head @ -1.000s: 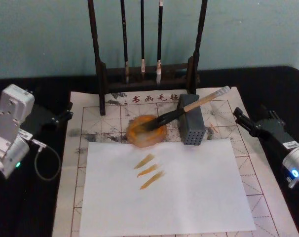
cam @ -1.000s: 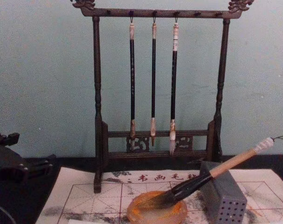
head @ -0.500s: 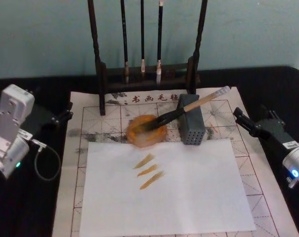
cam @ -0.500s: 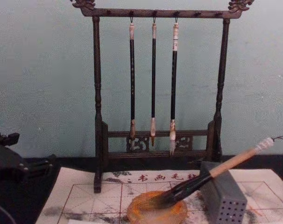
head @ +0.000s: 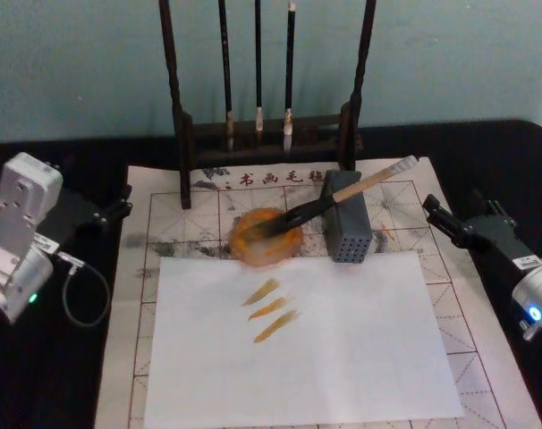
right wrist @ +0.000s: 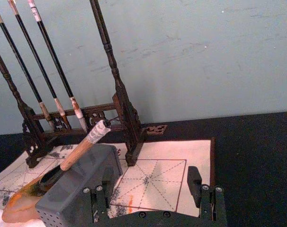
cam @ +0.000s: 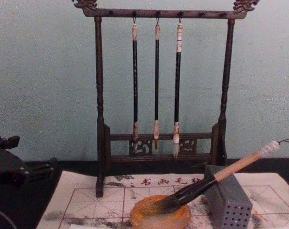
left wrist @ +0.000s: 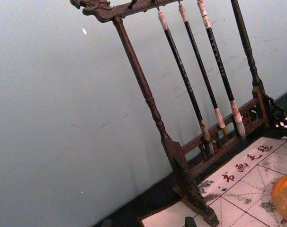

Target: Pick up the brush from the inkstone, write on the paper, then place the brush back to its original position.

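The brush [head: 342,192] lies slanted, its dark bristles in the round orange-brown inkstone [head: 266,237] and its wooden handle propped on a grey block [head: 345,228]. The chest view shows the brush [cam: 216,177] and inkstone [cam: 159,217] from the side. The paper [head: 168,210] with red grid lines lies under them. On it lies a plain white sheet [head: 342,349] with three orange-brown strokes. My left gripper [head: 97,201] sits open at the paper's left edge, well away from the brush. My right gripper [right wrist: 148,187] is open at the right edge, fingers wide apart, facing the block and holding nothing.
A dark wooden rack [head: 266,134] with three thin hanging brushes stands at the back of the paper, close behind the inkstone. A black tabletop [head: 503,152] surrounds the sheets. A grey cable [head: 79,290] loops beside my left arm.
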`<state>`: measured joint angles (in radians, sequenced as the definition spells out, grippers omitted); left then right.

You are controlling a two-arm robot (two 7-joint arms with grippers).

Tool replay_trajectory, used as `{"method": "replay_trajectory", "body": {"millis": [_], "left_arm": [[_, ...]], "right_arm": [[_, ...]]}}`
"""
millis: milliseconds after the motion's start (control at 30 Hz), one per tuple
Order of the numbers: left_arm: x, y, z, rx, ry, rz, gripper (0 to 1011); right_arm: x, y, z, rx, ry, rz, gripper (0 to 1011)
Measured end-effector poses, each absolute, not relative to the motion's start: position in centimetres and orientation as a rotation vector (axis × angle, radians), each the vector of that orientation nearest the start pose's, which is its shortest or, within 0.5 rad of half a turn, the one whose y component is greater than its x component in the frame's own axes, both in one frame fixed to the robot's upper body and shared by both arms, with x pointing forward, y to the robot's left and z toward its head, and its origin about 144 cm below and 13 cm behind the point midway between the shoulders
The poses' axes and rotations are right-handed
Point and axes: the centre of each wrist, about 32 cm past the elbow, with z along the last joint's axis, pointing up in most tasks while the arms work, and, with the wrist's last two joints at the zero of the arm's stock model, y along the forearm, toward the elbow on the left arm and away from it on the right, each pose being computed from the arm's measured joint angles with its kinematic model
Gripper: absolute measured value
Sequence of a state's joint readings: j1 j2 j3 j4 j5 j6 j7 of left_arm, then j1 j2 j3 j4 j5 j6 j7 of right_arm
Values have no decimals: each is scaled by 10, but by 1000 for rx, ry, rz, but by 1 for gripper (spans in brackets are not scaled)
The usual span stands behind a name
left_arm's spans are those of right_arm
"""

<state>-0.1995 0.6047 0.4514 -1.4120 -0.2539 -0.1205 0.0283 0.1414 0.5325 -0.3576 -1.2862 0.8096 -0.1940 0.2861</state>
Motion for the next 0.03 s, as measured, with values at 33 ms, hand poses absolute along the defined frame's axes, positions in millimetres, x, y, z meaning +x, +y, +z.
{"method": "replay_trajectory", "body": {"millis": [33], "left_arm": [[489, 310, 1140, 304, -285, 1248, 1001]], "right_arm": [[476, -330, 1098, 120, 233, -1181, 1002]]}}
